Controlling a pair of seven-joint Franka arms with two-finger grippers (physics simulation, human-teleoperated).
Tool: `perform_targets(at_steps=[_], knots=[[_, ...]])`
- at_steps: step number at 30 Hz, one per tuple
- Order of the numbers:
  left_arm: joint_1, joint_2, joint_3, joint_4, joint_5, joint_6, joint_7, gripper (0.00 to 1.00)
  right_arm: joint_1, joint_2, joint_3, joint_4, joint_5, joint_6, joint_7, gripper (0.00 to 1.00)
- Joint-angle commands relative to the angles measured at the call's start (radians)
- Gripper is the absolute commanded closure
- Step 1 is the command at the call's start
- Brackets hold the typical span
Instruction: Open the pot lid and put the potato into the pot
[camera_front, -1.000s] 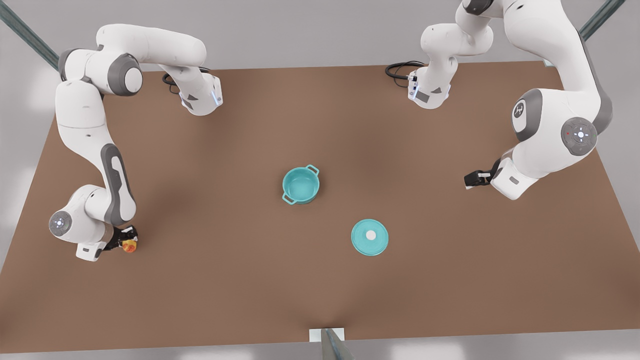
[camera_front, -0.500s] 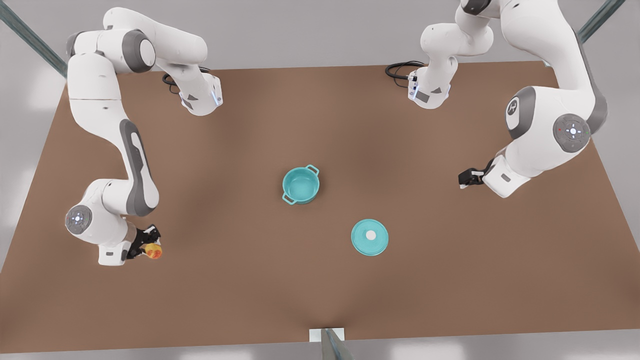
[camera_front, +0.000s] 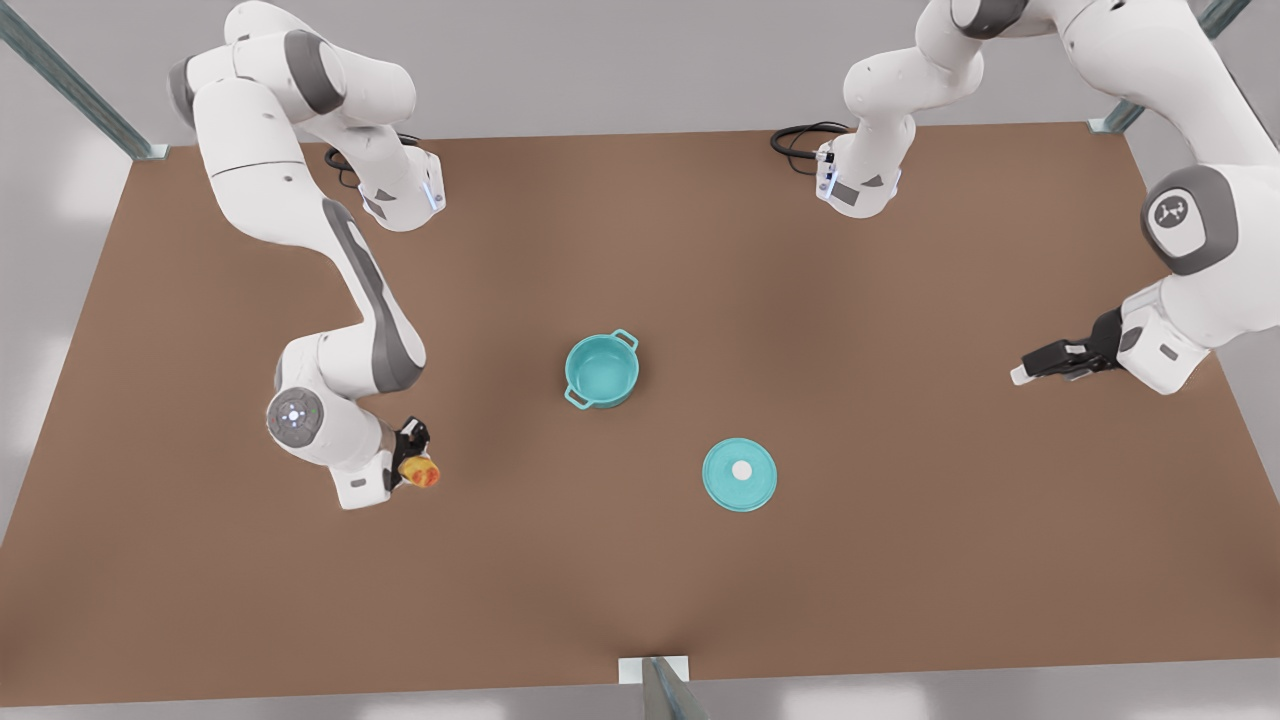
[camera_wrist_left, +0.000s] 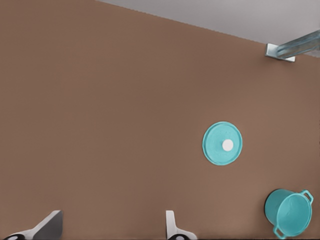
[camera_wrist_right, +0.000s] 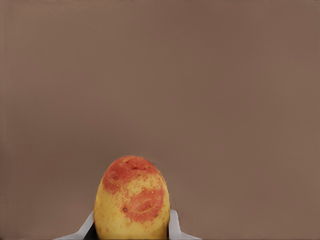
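Yellow-orange and blotched with red, the potato (camera_wrist_right: 132, 197) sat clamped between the closed fingers of the right gripper (camera_front: 412, 462), which hung over bare table (camera_front: 640, 600) at the front view's left, well apart from the pot. Nearer the front edge of the table in that view, the pot lid (camera_front: 739, 474) lay flat with its white knob up, already off and set down beside the pot (camera_front: 601, 370), which stood open and upright at mid-table, its two loop handles on opposite sides and its teal inside empty. Farther off, at the front view's right, the left gripper (camera_front: 1022, 373) waited clear of the work; in its own wrist view its fingers (camera_wrist_left: 172, 227) stood well apart, holding nothing, with lid and pot both in sight beyond them. With the lid off, the step in hand appeared to be carrying the potato to the pot. Done well, that would mean keeping the squeeze steady, travelling high enough to clear the rim and the nearer handle, centring over the mouth, and lowering close before letting go, since a rounded potato dropped off-centre could glance off the rim and roll away.
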Motion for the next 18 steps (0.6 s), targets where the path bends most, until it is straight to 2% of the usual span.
perform_targets(at_steps=[1, 4, 5, 6, 7, 8, 10, 12, 16, 18], knots=[[-0.007, 0.003, -0.01, 0.001, 0.014, -0.007, 0.127, 0.0, 0.003, -0.033, 0.01, -0.033, 0.003, -0.031, 0.092, 0.5], [-0.027, 0.01, -0.012, -0.005, 0.032, 0.054, 0.128, 0.0, 0.017, -0.102, 0.01, -0.116, 0.003, -0.033, 0.142, 0.5], [-0.05, 0.02, -0.016, -0.012, 0.123, 0.066, 0.128, 0.0, 0.037, -0.12, 0.01, -0.144, 0.003, -0.033, 0.178, 0.5], [-0.06, 0.022, -0.018, -0.013, 0.124, 0.068, 0.127, 0.0, 0.06, -0.129, 0.01, -0.153, 0.004, -0.033, 0.207, 0.5], [-0.07, 0.0, -0.019, -0.03, 0.127, 0.042, 0.128, 0.0, 0.083, -0.129, 0.01, -0.159, 0.004, -0.036, 0.239, 0.5], [-0.071, -0.108, -0.039, -0.137, 0.127, 0.037, 0.128, 0.0, 0.112, -0.131, 0.01, -0.159, 0.004, -0.045, 0.274, 0.5], [-0.071, -0.124, -0.085, -0.039, 0.123, 0.033, 0.124, 0.0, 0.165, -0.129, 0.01, -0.159, 0.004, -0.048, 0.322, 0.5], [-0.07, -0.116, -0.084, -0.039, 0.127, 0.033, 0.127, 0.0, 0.218, -0.131, 0.013, -0.158, 0.004, -0.048, 0.388, 0.5], [-0.068, -0.098, -0.082, -0.042, 0.135, 0.022, 0.127, 0.0, 0.23, -0.129, 0.094, -0.151, 0.035, -0.048, 0.494, 0.5], [-0.067, -0.096, -0.081, -0.041, 0.136, 0.022, 0.127, 0.0, 0.291, -0.129, 0.103, -0.151, 0.035, -0.048, 0.576, 0.5]])
